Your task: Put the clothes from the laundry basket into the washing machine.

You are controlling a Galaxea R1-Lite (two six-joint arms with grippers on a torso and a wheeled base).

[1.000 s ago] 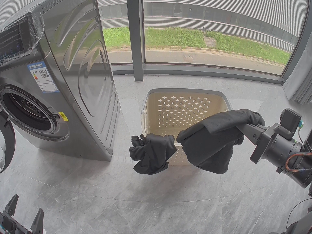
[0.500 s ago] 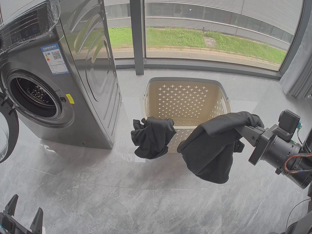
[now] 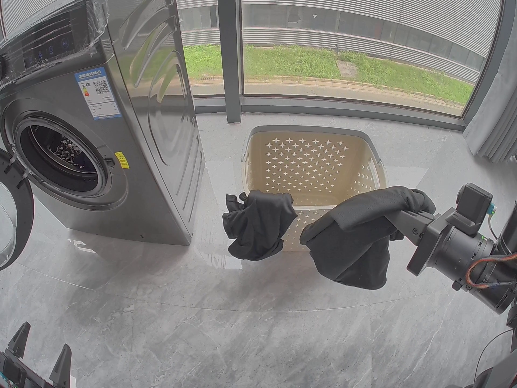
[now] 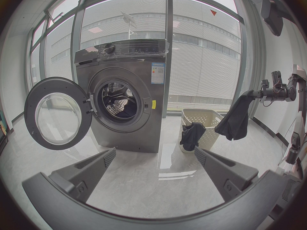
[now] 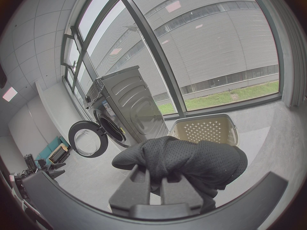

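Note:
My right gripper (image 3: 401, 219) is shut on a black garment (image 3: 350, 238), which hangs in the air above the floor, just in front of the basket's right corner. From the right wrist, the cloth (image 5: 185, 160) bunches over the right gripper (image 5: 155, 179). A second black garment (image 3: 258, 224) is draped over the front rim of the cream laundry basket (image 3: 312, 136). The grey washing machine (image 3: 145, 109) stands to the left, its drum opening (image 3: 62, 157) uncovered. Dark cloth (image 4: 128, 107) lies inside the drum. My left gripper (image 3: 43, 343) is open and low, well in front of the machine.
The machine's round door (image 3: 13, 211) swings out to the left of the opening. A glass window wall (image 3: 344, 44) runs behind the basket, with a curtain (image 3: 495, 119) at the right. Bare grey floor (image 3: 215, 319) stretches between me, the machine and the basket.
The head camera has moved, so the machine's front and drum opening now show more fully. My right gripper still holds the black garment. The left gripper has moved, staying at the same height.

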